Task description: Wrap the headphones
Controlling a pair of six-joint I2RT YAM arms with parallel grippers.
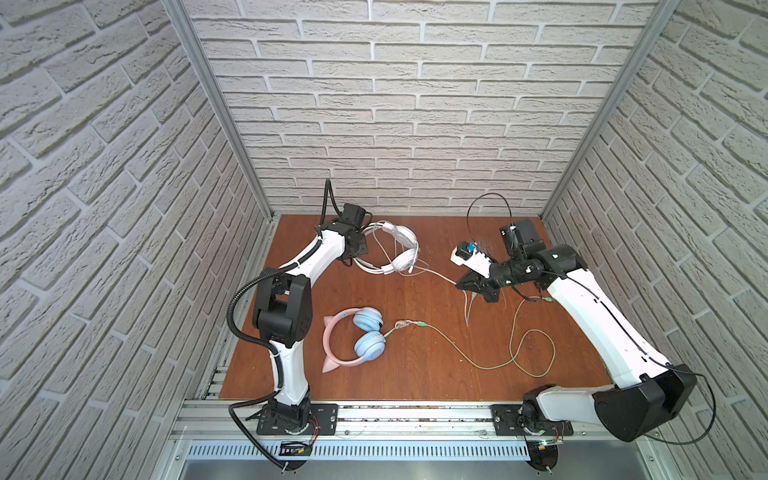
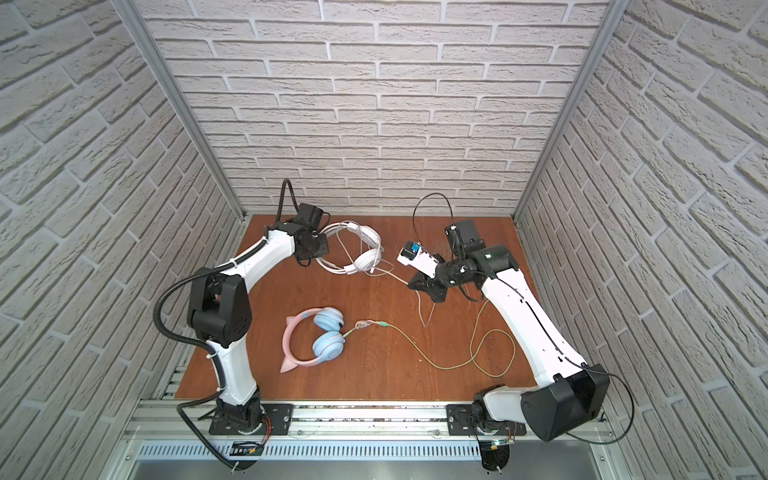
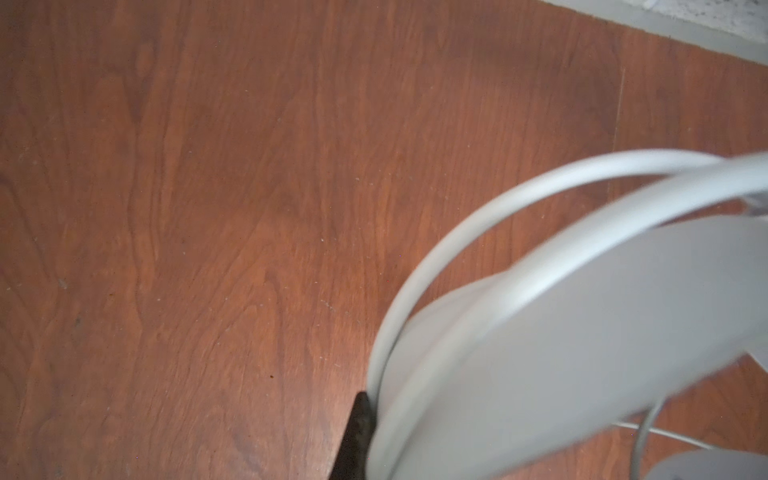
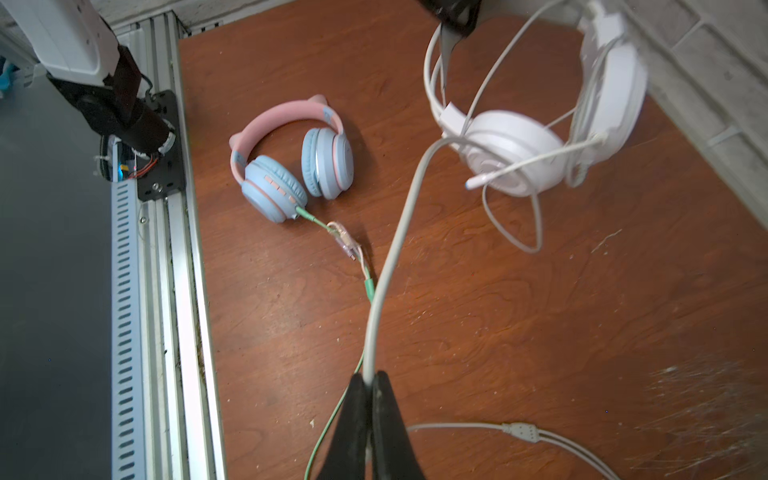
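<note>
Right pincer (image 4: 368, 380): jaws pressed together on the pale cable (image 4: 395, 249), pinched part-way along so the line can be drawn taut and led round.
Pale cable: runs straight from that pinch up to the white headphones (image 4: 511, 153). The tail past the jaws, with its splitter (image 4: 519, 430), lies slack on the bench (image 4: 540, 332).
Left pincer (image 1: 351, 255): clamped narrow on the white headband near the back wall. It likely serves as the anchor, steadying the set against the pull.
White headphones: at the back of the bench, seemingly lifted clear of it, though the blurred left wrist view leaves that unsure. A few turns of cable cross the headband and earcups.
Pink and blue headphones (image 1: 357, 340): flat on the bench toward the front left, well apart from both pincers — probably next in line.
Greenish cable (image 1: 478, 361): plugged into a blue earcup, trailing loose in one wide loop toward the right arm.
Count: two pincers, both gripping; two headphones, two earcups each; two cables — one taut, one slack; one splitter.
</note>
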